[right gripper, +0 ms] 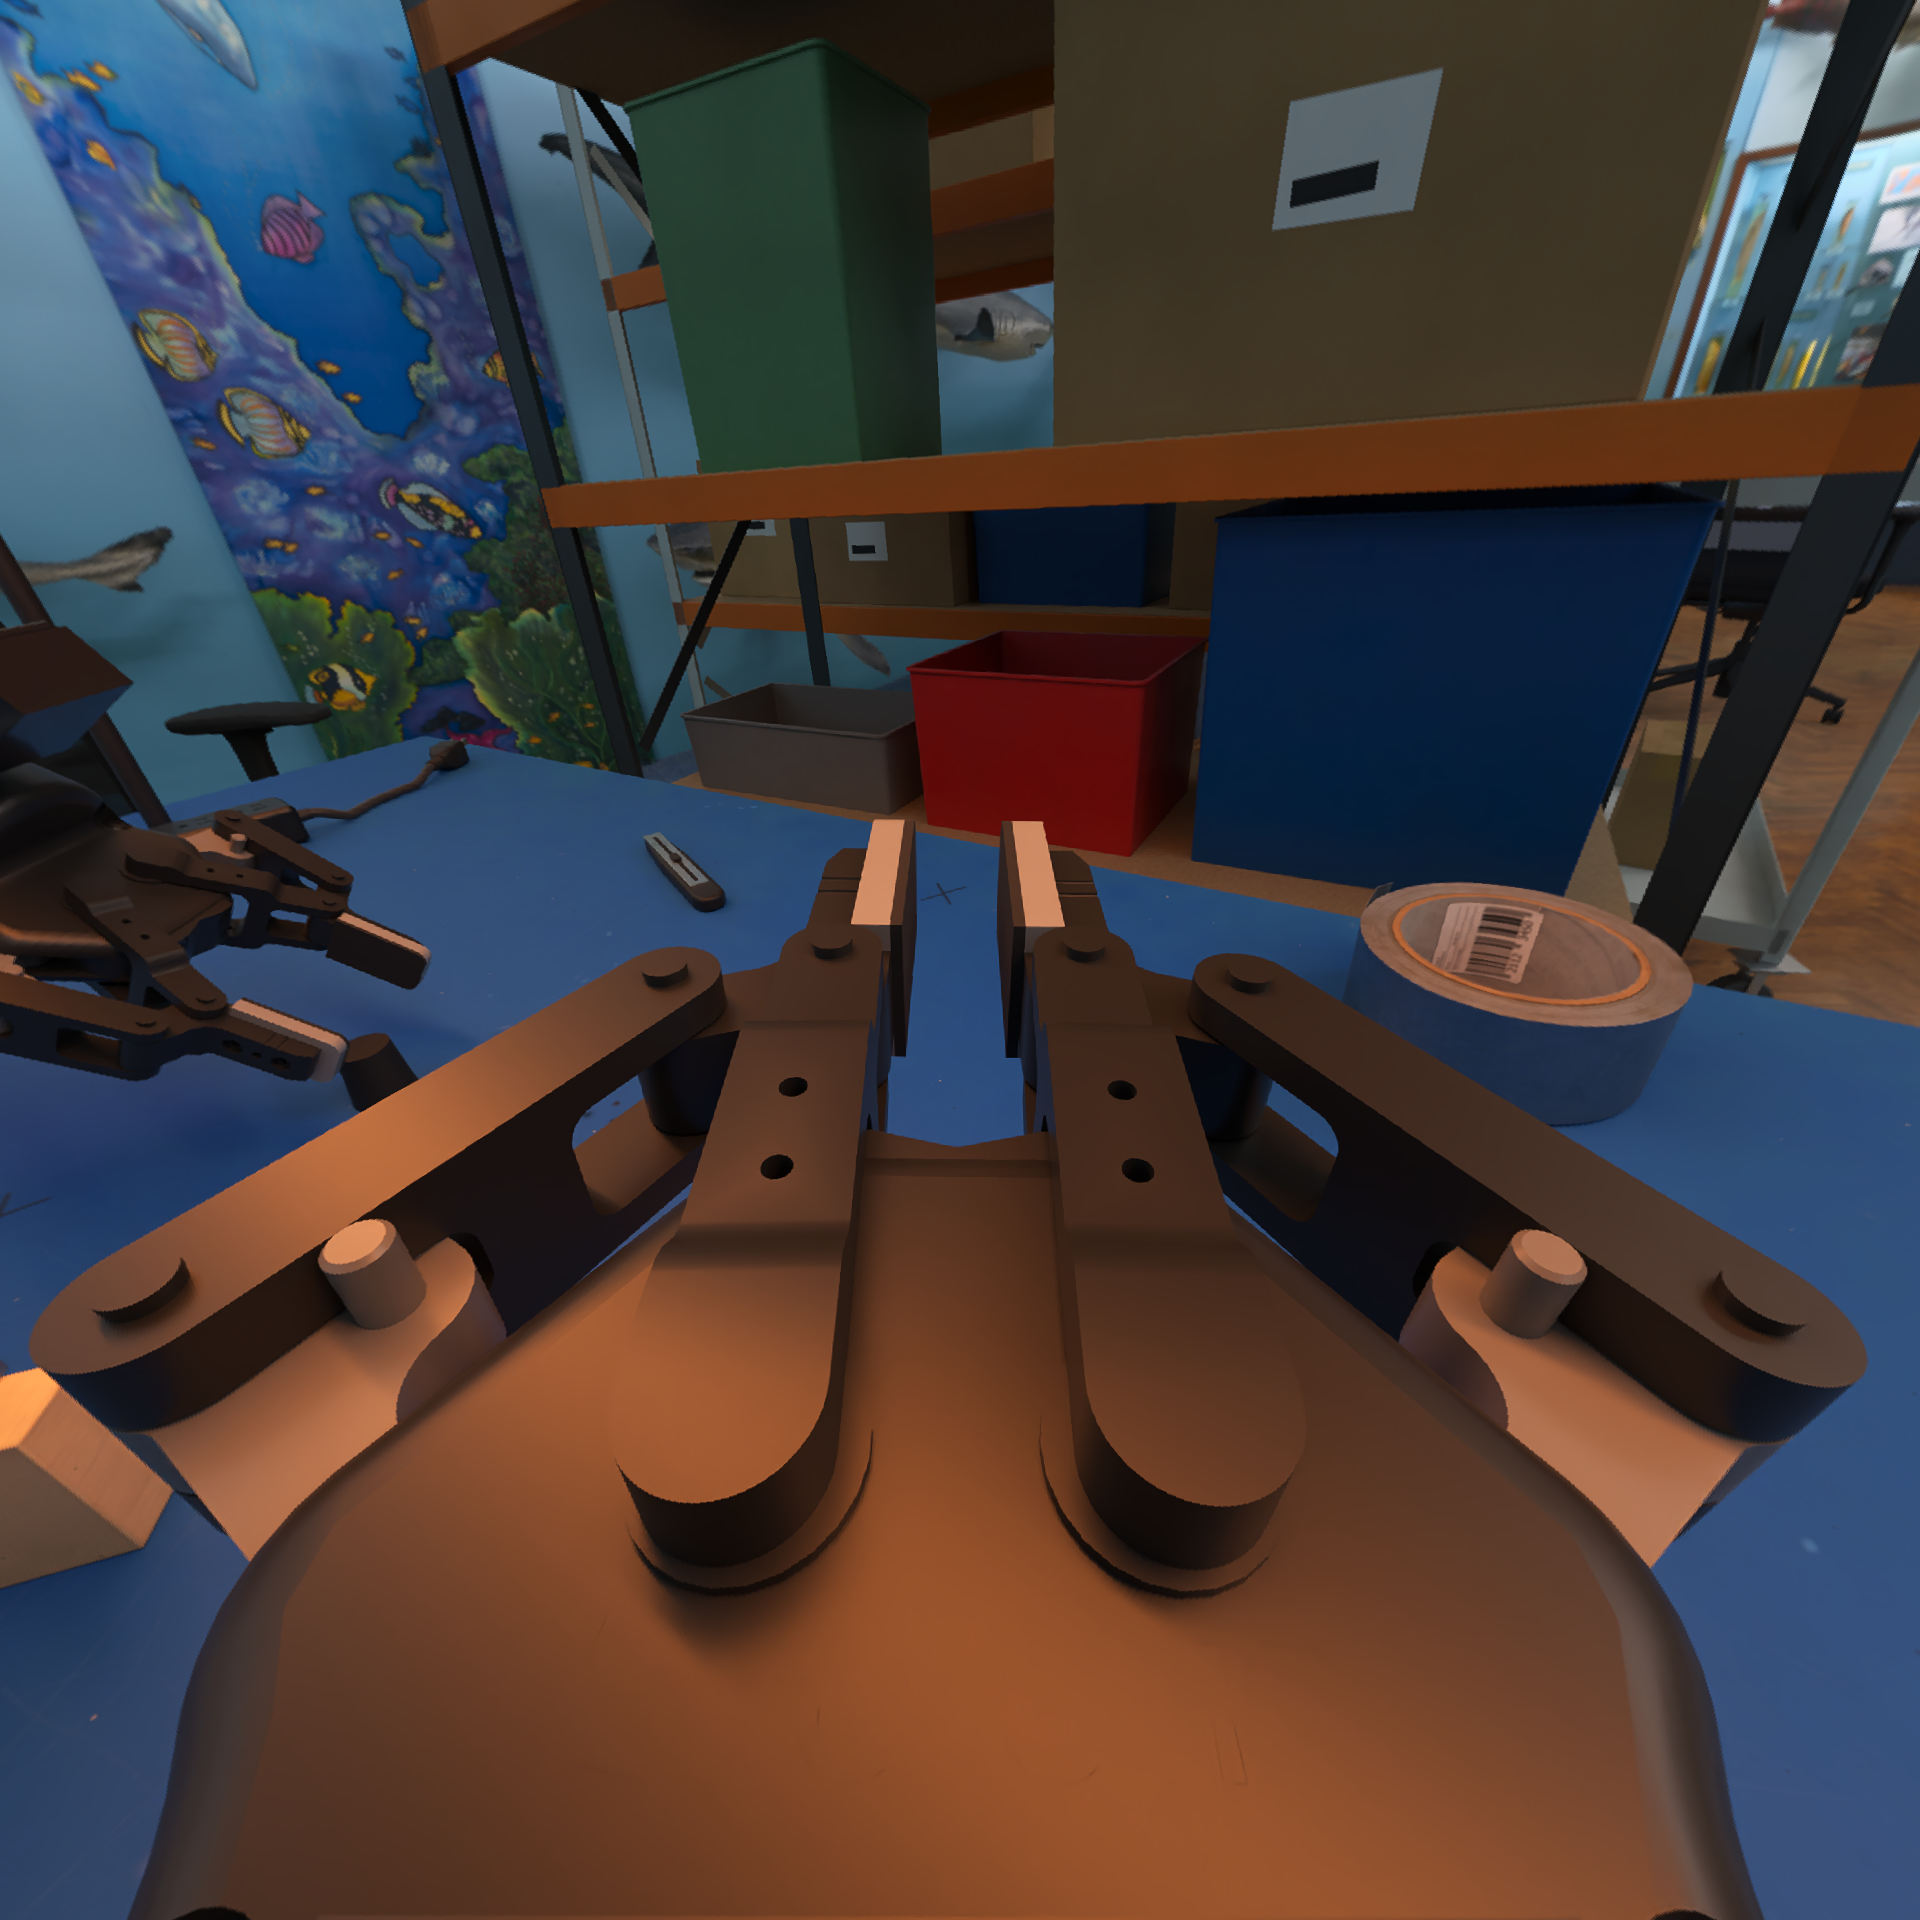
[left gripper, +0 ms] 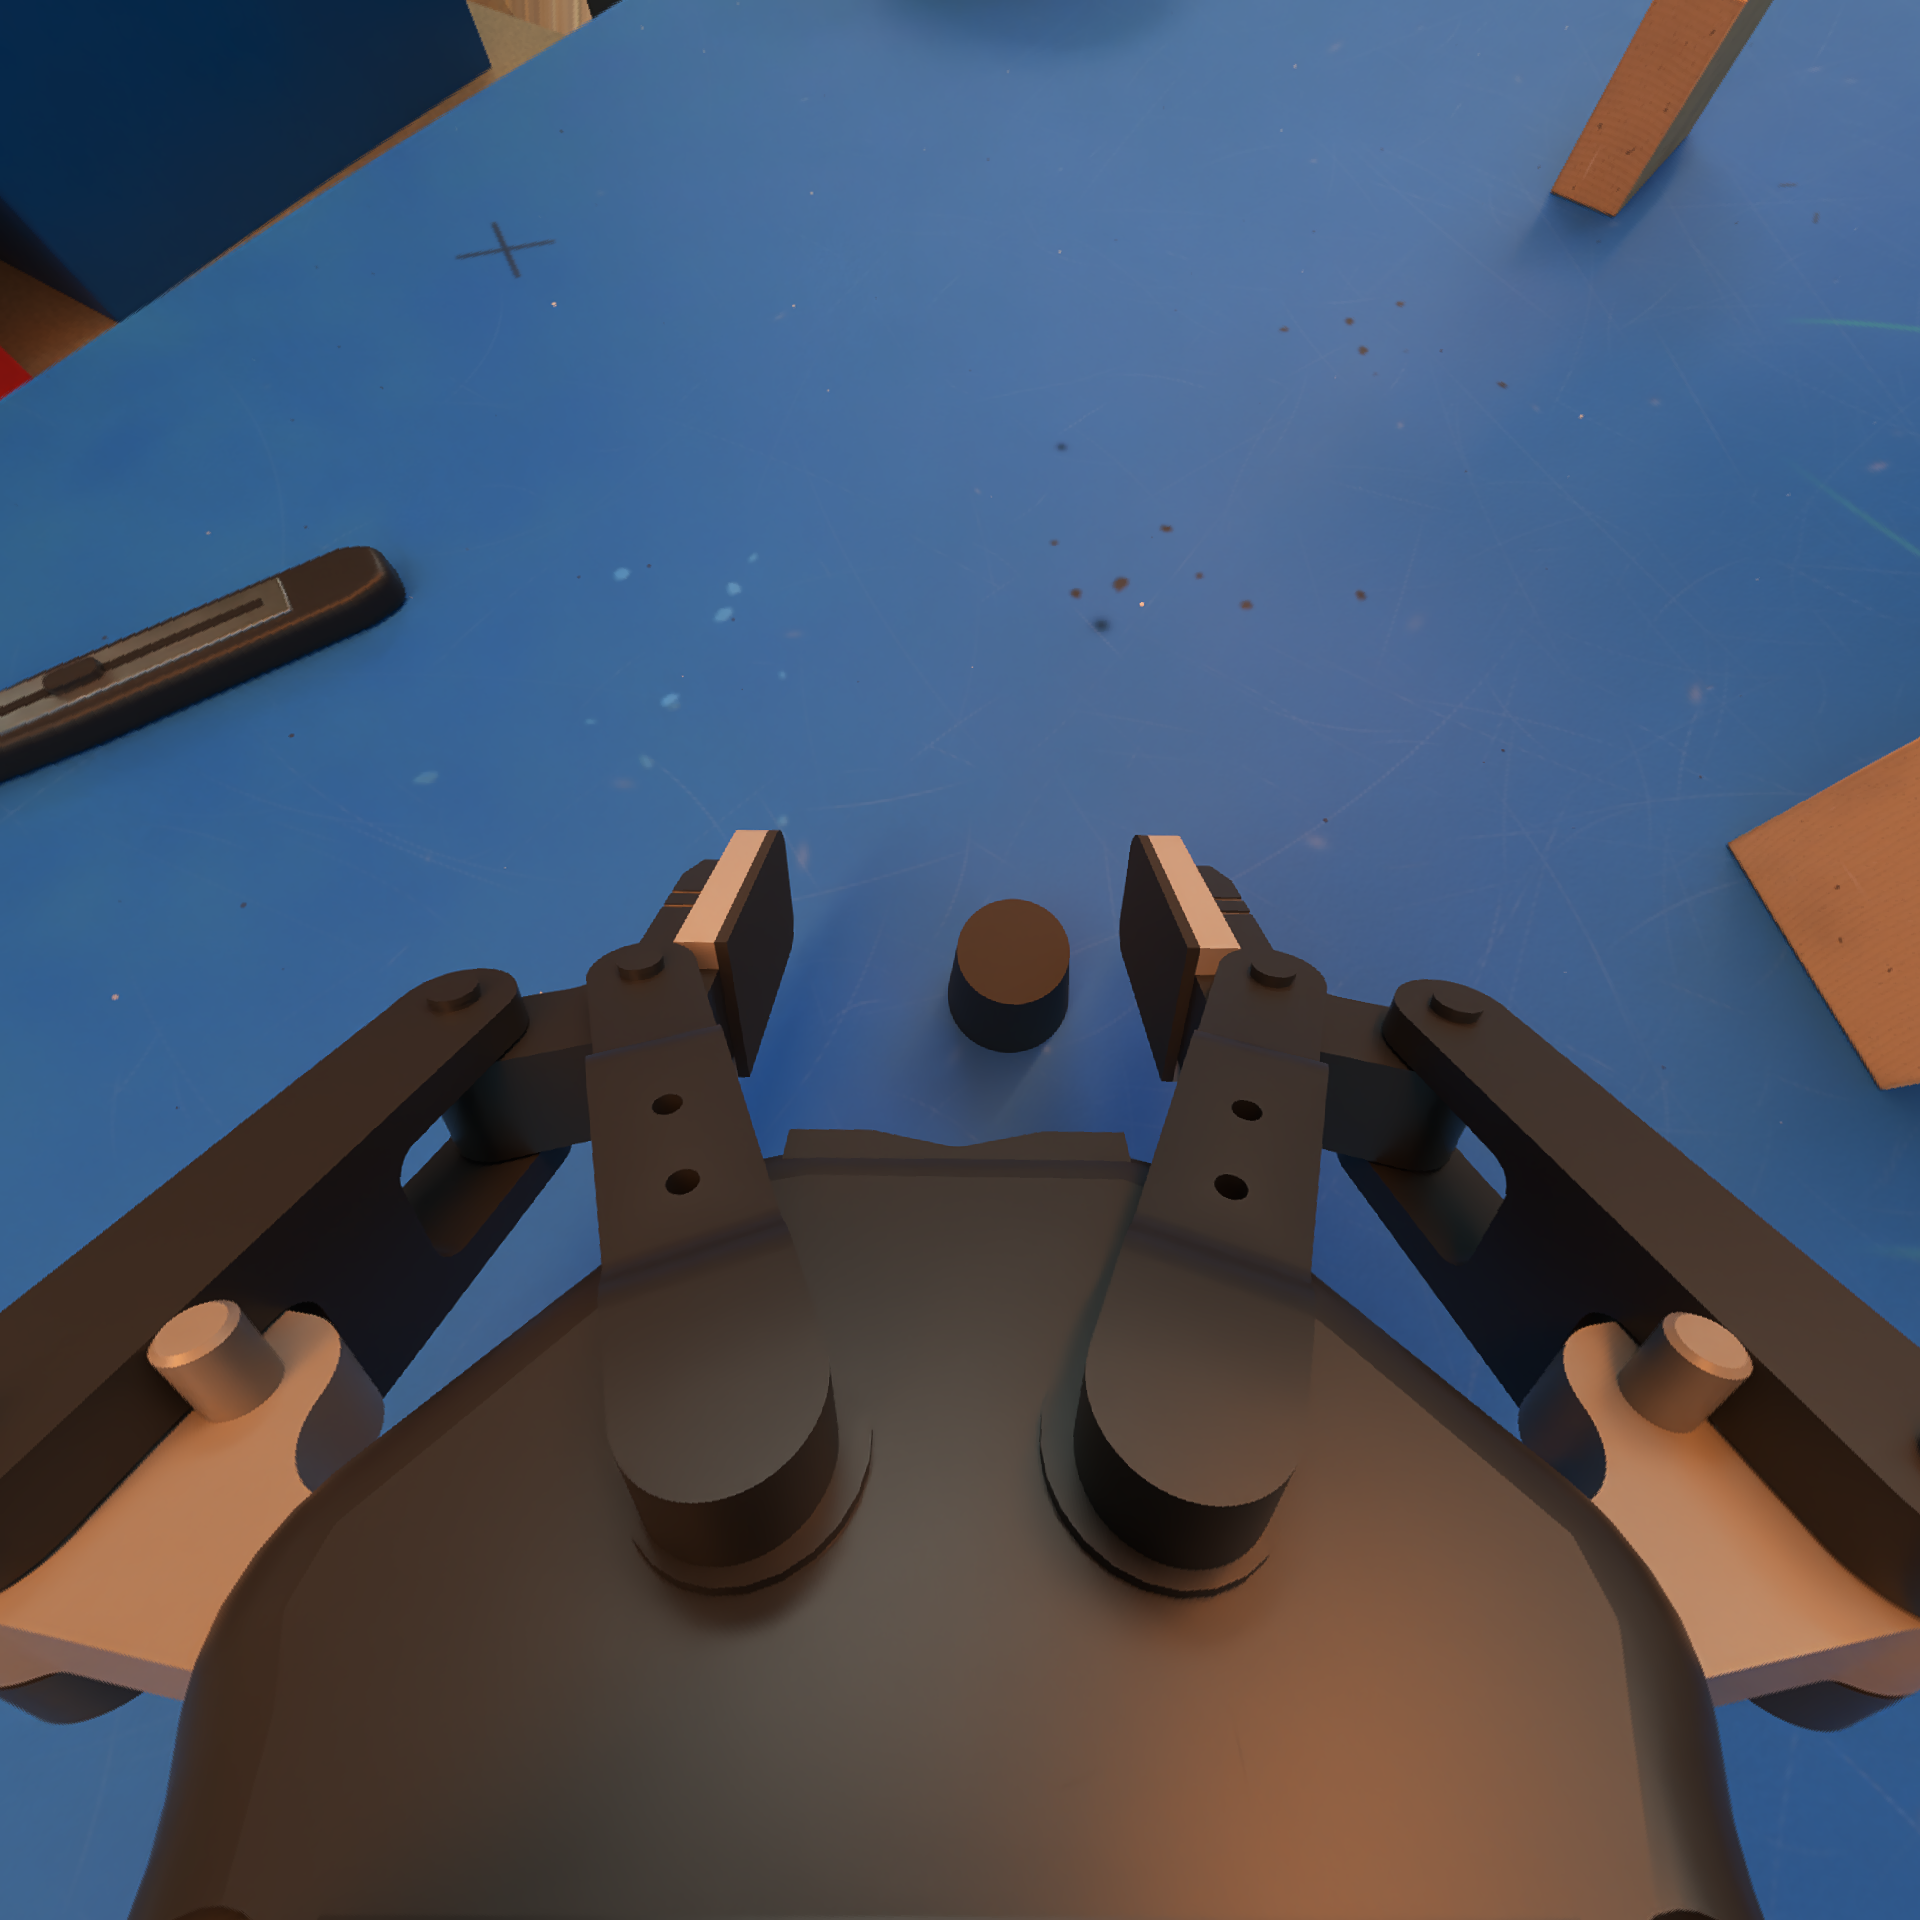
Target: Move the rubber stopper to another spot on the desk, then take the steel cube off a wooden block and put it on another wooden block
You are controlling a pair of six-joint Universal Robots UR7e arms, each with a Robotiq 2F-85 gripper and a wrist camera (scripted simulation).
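Left gripper [left gripper: 956,940] low over the blue desk [left gripper: 1039,468], jaws wide apart, holding nothing. Stopper [left gripper: 1010,971] upright on the desk between the two fingertips, a clear gap to each pad, touching neither. Utility knife [left gripper: 197,649] lying flat to the far left, well apart from the stopper. A small pencilled cross [left gripper: 505,248] farther off on the left. Two wooden blocks at the right: one [left gripper: 1647,99] far and slanted, the other [left gripper: 1844,904] nearer, cut off by the edge. Steel cube not seen in either view. Right gripper [right gripper: 956,925] raised over the desk, jaws narrowed to a slim gap, nothing between them. From the right wrist view, left gripper [right gripper: 358,1003] at the left with the stopper [right gripper: 376,1068] just by its near fingertip. Tape roll [right gripper: 1512,1003] flat on the desk to the right. Pale wooden block [right gripper: 62,1475] at the near left edge. Beyond the desk, shelving with a red bin [right gripper: 1049,732], grey tray [right gripper: 805,743], blue box [right gripper: 1444,675], green bin [right gripper: 795,260] and cardboard box [right gripper: 1351,218].
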